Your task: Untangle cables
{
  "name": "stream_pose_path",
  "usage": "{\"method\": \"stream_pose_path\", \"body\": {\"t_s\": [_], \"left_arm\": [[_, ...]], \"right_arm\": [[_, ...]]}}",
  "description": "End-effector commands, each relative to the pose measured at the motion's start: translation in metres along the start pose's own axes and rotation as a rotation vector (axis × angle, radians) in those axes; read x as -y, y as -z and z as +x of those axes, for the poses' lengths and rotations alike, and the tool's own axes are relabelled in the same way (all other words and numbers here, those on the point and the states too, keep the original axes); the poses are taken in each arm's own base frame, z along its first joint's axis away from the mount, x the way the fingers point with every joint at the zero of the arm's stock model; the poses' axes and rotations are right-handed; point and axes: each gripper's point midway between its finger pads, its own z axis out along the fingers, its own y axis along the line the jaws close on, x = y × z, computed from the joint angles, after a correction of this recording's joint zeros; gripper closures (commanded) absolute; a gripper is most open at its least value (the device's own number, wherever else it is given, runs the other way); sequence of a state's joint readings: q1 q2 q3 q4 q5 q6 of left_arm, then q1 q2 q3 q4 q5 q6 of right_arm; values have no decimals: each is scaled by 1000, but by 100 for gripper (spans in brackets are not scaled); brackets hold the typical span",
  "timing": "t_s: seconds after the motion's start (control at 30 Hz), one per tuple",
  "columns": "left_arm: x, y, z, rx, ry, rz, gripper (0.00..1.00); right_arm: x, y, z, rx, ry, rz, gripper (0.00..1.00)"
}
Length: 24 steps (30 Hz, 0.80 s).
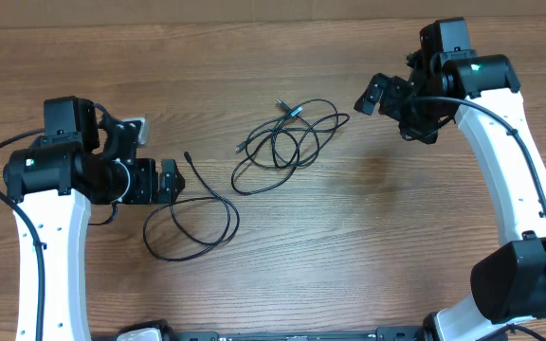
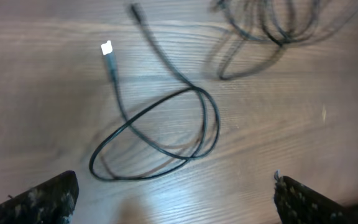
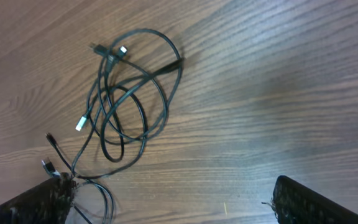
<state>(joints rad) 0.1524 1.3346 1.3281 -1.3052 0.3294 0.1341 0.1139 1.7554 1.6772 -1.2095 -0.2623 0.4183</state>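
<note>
Entry: knotted bundle of thin black cords (image 1: 287, 142), wooden table (image 1: 377, 246). Long axis points toward your right claw (image 1: 375, 95), released, empty, nearer the bundle; left claw (image 1: 166, 180), released, farther off.

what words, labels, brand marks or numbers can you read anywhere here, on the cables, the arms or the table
No text can be read in any view.
Tangled cables and loose cable: the plug tips are too small and blurred to show any marking.
Left arm and right arm: no lettering visible.
Table: wood grain only, no print.
</note>
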Motion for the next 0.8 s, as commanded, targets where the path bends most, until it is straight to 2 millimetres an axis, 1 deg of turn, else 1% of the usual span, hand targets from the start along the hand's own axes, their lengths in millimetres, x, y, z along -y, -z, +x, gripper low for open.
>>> {"method": "stream_pose_path", "body": {"t_s": [0.0,0.07,0.1,0.17,0.2,0.3,0.33,0.37,0.43,0.53,0.77], "left_arm": [[14,22,-1,99,-291,19,0],[-3,38,-4,154,-202,-120,0],[-9,52,-5,213,-162,-184,0],[-11,75,-8,320,-106,-243,1],[-14,91,-9,395,-63,-287,0],[-21,115,-9,491,-13,-370,0],[-23,119,-9,511,-12,-385,1],[-20,122,-11,529,-17,-379,0],[-17,120,-11,526,-22,-359,0],[-18,116,-11,509,-19,-356,0],[-24,100,-15,441,-7,-351,1]], "right_arm": [[-8,8,-8,39,20,-14,0],[-9,8,-10,48,19,-20,0],[-11,8,-13,57,22,-28,0],[-15,9,-15,62,24,-50,0],[-16,9,-15,64,1,-54,0],[-17,8,-17,68,-42,-59,0],[-17,8,-17,68,-47,-60,0],[-17,6,-17,64,-50,-59,0],[-16,3,-16,53,-53,-56,0],[-14,2,-14,42,-56,-49,0],[-14,2,-14,42,-56,-49,0]]}}
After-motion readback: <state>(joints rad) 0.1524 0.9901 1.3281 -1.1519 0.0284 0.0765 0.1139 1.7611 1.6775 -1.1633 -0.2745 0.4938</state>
